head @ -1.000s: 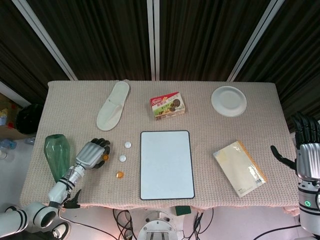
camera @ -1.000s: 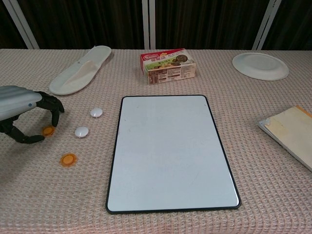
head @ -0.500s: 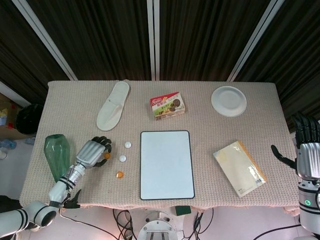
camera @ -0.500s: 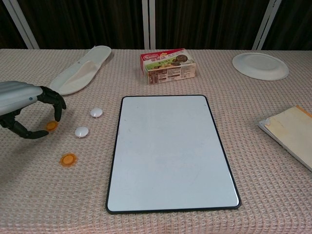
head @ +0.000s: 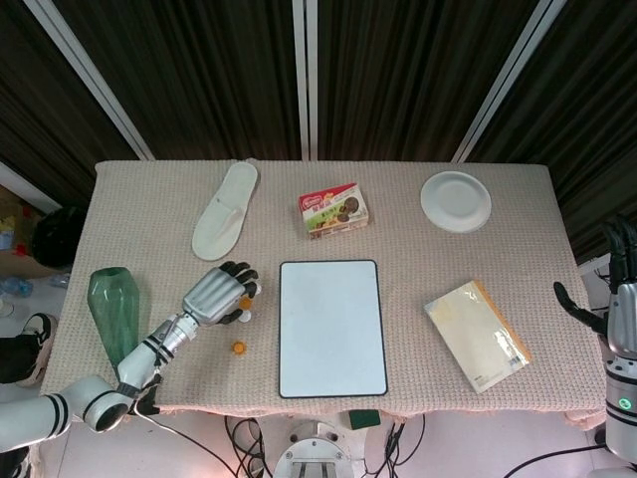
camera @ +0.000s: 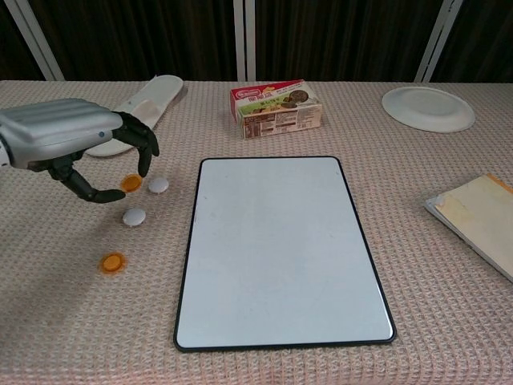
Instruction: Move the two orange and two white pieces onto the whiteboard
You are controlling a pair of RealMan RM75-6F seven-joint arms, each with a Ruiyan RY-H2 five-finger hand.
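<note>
Orange piece [camera: 130, 183] had left the surface [camera: 72, 321] since a second earlier: the left hand [camera: 80, 144] had lifted it and carried it rightward, toward the whiteboard [camera: 280, 249]. That marked the first transfer as under way, with nothing yet on the board. Thumb and a fingertip pinched the piece at centre left of the chest view, other fingers curled loosely. Beneath lay two white pieces [camera: 158, 185] and the second orange piece [camera: 113, 261]. The right hand [head: 619, 299] hung spread and empty at the right edge.
</note>
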